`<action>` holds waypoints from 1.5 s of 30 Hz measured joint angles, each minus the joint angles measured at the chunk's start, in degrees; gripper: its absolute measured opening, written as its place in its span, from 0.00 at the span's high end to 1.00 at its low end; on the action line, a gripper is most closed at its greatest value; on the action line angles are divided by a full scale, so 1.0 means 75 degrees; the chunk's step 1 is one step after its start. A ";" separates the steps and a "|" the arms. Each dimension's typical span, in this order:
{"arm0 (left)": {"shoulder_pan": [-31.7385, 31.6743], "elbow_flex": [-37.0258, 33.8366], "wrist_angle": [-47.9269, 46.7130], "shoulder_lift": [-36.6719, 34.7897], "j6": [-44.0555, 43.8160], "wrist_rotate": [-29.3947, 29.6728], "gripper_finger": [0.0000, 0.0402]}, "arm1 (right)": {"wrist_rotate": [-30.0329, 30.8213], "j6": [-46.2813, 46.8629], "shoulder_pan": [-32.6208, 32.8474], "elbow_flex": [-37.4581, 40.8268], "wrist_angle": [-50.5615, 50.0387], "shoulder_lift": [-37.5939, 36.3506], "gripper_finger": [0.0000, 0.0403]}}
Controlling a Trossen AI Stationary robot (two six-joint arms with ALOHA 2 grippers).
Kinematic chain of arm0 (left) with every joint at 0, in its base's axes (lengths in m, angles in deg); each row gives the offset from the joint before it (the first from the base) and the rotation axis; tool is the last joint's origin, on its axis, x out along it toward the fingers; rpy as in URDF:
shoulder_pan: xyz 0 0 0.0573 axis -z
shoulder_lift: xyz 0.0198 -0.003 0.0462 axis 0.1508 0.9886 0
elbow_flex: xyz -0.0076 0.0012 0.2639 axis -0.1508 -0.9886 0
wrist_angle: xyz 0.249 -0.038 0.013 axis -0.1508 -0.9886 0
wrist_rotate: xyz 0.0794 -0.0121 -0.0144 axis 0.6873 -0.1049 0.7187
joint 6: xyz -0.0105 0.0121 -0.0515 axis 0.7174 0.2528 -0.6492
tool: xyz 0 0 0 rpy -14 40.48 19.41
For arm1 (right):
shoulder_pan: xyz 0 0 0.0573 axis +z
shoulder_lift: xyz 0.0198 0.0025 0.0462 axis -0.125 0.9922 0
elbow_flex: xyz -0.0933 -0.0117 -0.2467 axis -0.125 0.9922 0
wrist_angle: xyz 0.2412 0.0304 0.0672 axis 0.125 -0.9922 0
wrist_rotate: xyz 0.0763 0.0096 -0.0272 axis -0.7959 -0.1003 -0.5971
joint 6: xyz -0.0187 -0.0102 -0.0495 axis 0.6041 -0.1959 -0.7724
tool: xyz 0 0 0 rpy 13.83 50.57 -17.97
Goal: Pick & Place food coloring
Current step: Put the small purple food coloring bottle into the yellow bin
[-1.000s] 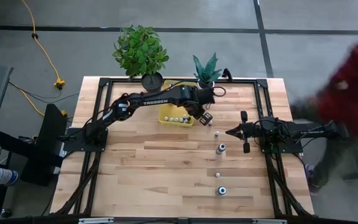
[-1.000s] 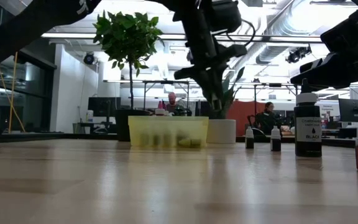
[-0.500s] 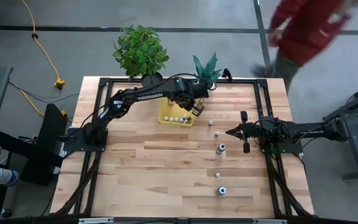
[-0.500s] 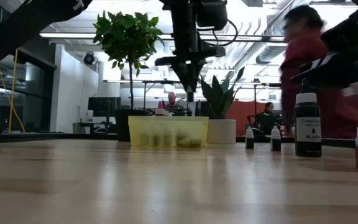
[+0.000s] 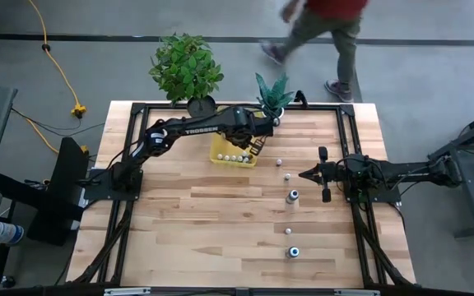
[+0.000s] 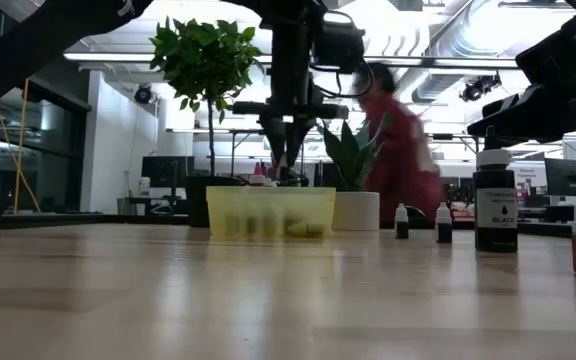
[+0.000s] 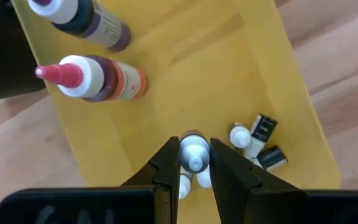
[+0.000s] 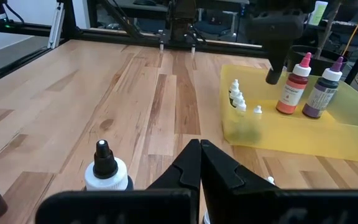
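My left gripper (image 5: 257,146) (image 6: 286,165) hangs over the yellow tray (image 5: 220,148) (image 7: 278,93), shut on a tiny food coloring bottle (image 7: 194,154). In the tray lie a red-topped bottle (image 7: 95,78), a purple one (image 7: 86,22) and several tiny whitish ones (image 7: 253,140). More food coloring bottles stand upright on the wood right of the tray (image 5: 278,162) (image 5: 286,175) (image 5: 292,196) (image 5: 288,231) (image 5: 293,252). My right gripper (image 5: 307,173) (image 8: 199,152) waits shut at the right, nothing in it. My left gripper pinches the tiny bottle by its pale top end (image 7: 195,163) between its two fingers. The fingers come from above, pointing steeply down. The bottle is seen end-on, its cap toward the wrist, held clear above the tray's floor.
Two potted plants (image 5: 186,70) (image 5: 274,92) stand at the table's far edge behind the tray. A person (image 5: 327,25) walks past beyond the far edge. In the low view a black bottle (image 6: 495,205) and smaller ones (image 6: 401,222) (image 6: 444,224) stand at the right.
My left gripper has carried the tiny bottle from just right of the tray toward the table's left and far side, to over the tray. It has tipped to point more steeply down and has rolled. The person has crossed behind the table.
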 joint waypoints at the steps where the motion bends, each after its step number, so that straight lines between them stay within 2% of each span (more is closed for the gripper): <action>1: 0.0000 -0.0114 0.0108 -0.0064 -0.0073 0.0013 0.84 | 0.0002 0.0000 0.0000 0.0000 0.0001 0.0000 1.00; 4: 0.0000 -0.0747 0.0716 -0.0412 -0.0220 0.0050 0.84 | 0.0000 0.0000 0.0001 0.0000 0.0001 0.0000 1.00; 13: -0.0003 -0.3592 0.2466 -0.1677 -0.1145 -0.0259 0.84 | 0.0003 -0.0001 0.0000 0.0000 0.0001 -0.0003 1.00; 18: -0.0052 -0.4619 0.3075 -0.1945 -0.1628 -0.0432 0.84 | 0.0000 -0.0001 0.0000 0.0000 -0.0001 0.0000 1.00; 26: -0.0240 -0.5003 0.3273 -0.1964 -0.1750 -0.0200 0.84 | 0.0000 -0.0001 0.0001 0.0000 0.0001 0.0000 1.00; 35: -0.0405 -0.5027 0.3305 -0.1964 -0.1853 -0.0182 0.84 | 0.0003 -0.0001 0.0001 0.0000 0.0001 0.0000 1.00; 41: -0.0423 -0.5133 0.3360 -0.1964 -0.2078 -0.0231 0.84 | 0.0000 -0.0001 -0.0001 0.0000 0.0001 0.0000 1.00; 45: -0.0417 -0.5474 0.3699 -0.1961 -0.2276 -0.0591 0.84 | 0.0000 0.0002 -0.0001 0.0000 0.0001 0.0000 1.00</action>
